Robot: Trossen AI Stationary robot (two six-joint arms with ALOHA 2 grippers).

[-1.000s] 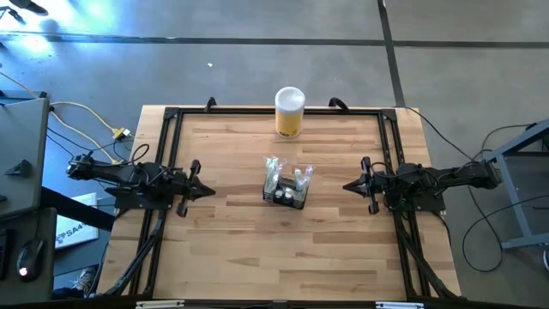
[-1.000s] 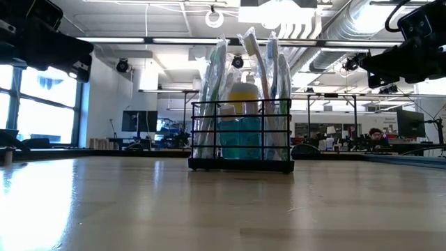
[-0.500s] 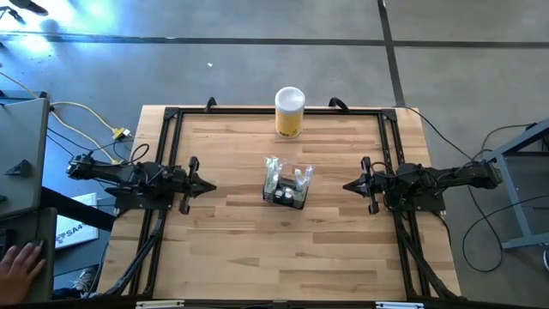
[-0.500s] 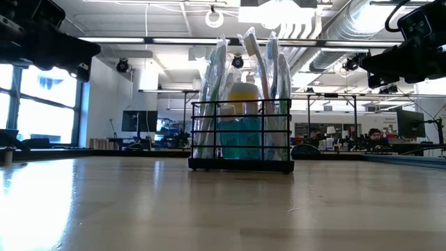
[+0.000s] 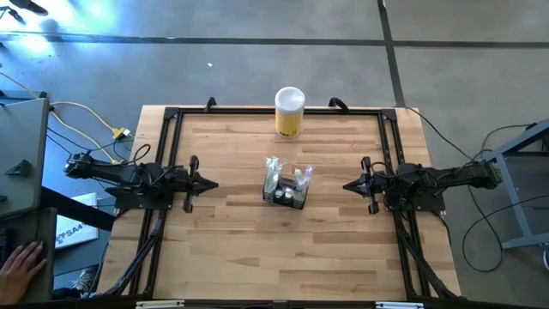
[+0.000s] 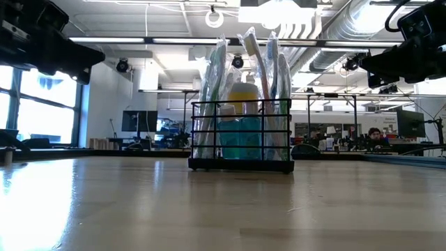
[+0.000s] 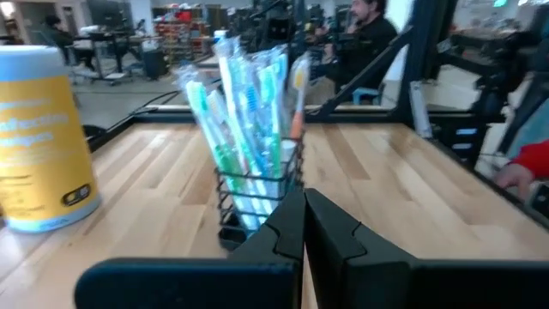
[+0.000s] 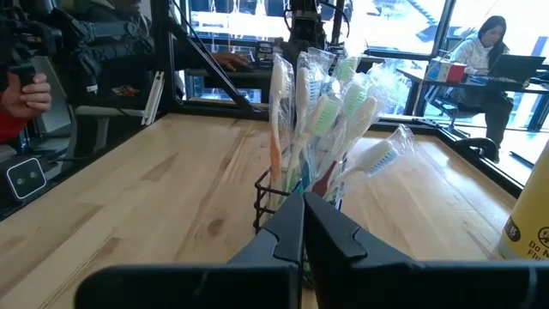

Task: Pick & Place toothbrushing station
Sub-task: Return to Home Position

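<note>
The toothbrushing station, a low black wire-mesh caddy (image 5: 285,194) (image 6: 241,136) holding several wrapped toothbrushes, stands by its base on the middle of the wooden table. It also shows in the left wrist view (image 7: 256,197) and the right wrist view (image 8: 296,206). My left gripper (image 5: 214,184) (image 7: 304,206) is shut and empty, left of the caddy and above the table. My right gripper (image 5: 345,185) (image 8: 304,206) is shut and empty, right of the caddy. Both point at the caddy from a distance.
A tall yellow cylinder with a white lid (image 5: 290,112) (image 7: 39,142) stands at the table's far edge, behind the caddy. A black frame (image 5: 171,116) runs around the table's border. A person's hand (image 5: 17,266) shows off the table at the near left.
My left gripper has moved toward the table's right edge, closer to the caddy, staying shut. The caddy and my right gripper have kept still. A person's hand has come into view off the table at the near left.
</note>
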